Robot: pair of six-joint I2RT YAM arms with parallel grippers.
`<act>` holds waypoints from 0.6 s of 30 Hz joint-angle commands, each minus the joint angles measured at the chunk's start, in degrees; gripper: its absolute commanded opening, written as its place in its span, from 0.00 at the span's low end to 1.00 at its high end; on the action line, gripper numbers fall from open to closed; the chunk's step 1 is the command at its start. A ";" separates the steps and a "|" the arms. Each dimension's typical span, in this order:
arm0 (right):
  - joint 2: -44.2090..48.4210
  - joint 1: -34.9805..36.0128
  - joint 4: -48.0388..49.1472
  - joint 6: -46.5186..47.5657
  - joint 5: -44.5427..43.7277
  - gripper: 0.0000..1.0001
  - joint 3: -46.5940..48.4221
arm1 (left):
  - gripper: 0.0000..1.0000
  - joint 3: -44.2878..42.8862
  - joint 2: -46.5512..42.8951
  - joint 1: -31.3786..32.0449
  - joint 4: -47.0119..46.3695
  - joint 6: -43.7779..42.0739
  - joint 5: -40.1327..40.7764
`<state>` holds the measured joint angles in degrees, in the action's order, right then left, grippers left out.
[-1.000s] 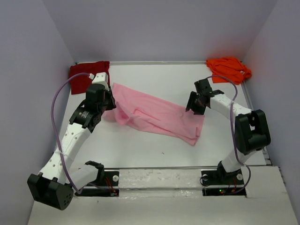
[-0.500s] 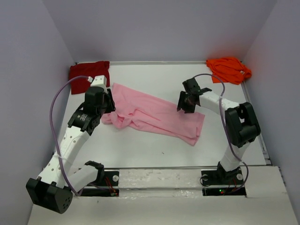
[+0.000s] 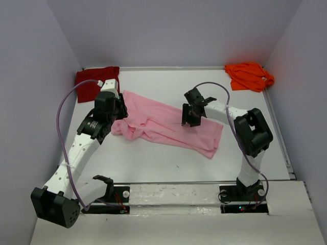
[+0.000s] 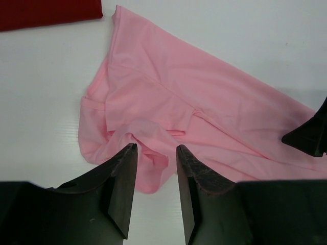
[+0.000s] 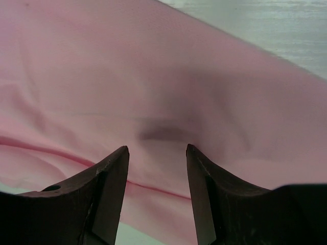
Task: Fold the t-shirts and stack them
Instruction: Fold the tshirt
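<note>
The light pink t-shirt [image 3: 168,125] lies crumpled and slanted across the middle of the table. It also shows in the left wrist view [image 4: 204,102] and fills the right wrist view [image 5: 153,76]. My left gripper [image 3: 116,113] is open at the shirt's bunched left end, its jaws apart just above a fold [image 4: 153,148]. My right gripper [image 3: 188,116] is open and empty, low over the shirt's upper middle. The dark red t-shirt [image 3: 94,81] lies at the back left. The bright orange t-shirt [image 3: 249,75] lies bunched at the back right.
White table [image 3: 153,163] with purple walls on three sides. A raised edge runs along the back. The arm bases stand at the near edge. A corner of the dark red shirt [image 4: 46,13] shows at the top left of the left wrist view.
My right gripper has moved left from the shirt's right end to over its upper middle. My left gripper has shifted slightly at the left end. The shirt's left end is more bunched.
</note>
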<state>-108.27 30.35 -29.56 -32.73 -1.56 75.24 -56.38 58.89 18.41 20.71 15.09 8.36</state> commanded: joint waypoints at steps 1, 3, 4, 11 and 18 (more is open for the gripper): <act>-1.77 -0.03 -0.06 1.27 -1.95 0.54 3.06 | 0.47 -0.22 -1.67 0.31 -2.60 -0.41 -1.41; -3.26 -0.03 -0.15 1.18 -2.13 0.54 4.21 | 0.47 -0.48 -2.55 0.31 -2.08 -0.33 -1.77; -3.79 -0.03 -0.32 1.27 -2.04 0.55 4.73 | 0.47 -0.57 -2.82 0.22 -1.82 -0.07 -1.94; -11.08 -0.64 -2.51 3.02 -3.71 0.55 13.34 | 0.53 -1.10 -5.80 0.31 -0.06 0.20 -1.86; -19.25 -3.71 -6.47 3.73 -3.01 0.55 25.73 | 0.53 -0.92 -7.13 0.31 1.17 -0.76 -1.07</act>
<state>-124.07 29.08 -33.34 -30.17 -3.88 96.05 -56.38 52.90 18.41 21.28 15.31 7.11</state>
